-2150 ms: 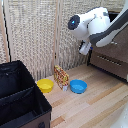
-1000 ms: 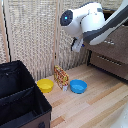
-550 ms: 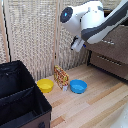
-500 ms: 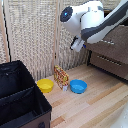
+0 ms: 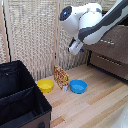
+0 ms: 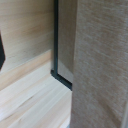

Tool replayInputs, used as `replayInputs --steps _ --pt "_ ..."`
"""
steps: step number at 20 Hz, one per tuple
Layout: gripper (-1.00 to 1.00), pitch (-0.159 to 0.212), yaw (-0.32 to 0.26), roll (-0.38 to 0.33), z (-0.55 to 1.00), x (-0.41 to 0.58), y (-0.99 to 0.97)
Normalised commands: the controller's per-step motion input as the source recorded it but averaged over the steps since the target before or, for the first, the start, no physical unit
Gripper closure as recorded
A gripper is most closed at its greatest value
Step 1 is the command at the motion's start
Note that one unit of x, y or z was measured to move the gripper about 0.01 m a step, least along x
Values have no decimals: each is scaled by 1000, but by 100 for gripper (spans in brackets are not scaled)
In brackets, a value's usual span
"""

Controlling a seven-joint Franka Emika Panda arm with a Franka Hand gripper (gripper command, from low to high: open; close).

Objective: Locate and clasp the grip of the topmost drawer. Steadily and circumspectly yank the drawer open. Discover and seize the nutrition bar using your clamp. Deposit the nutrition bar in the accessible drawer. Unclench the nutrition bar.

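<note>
Though midair — jaws [image 5: 76,49] (spread unclear), nothing touched.

Yellow bowl [image 5: 45,85], blue bowl [image 5: 78,86], seemingly a black bin [image 5: 20,100], woven screen [image 5: 32,37].

You had two bowls on the wooden surface, one yellow bowl [image 5: 45,85] and one blue bowl [image 5: 78,86]. One nutrition bar [image 5: 61,78] stood between them, and one black bin [image 5: 19,100] sat at seven o'clock. The dresser [image 5: 111,52] showed two drawers.
</note>
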Motion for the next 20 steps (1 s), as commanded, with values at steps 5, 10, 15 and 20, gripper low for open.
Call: replayInputs --steps 5,10,15,20 --pt "-100 77 -168 288 117 403 253" --pt "-100 63 -132 265 152 527 274" --pt "-100 53 -103 252 171 620 296" --pt "-100 54 -87 257 161 657 316"
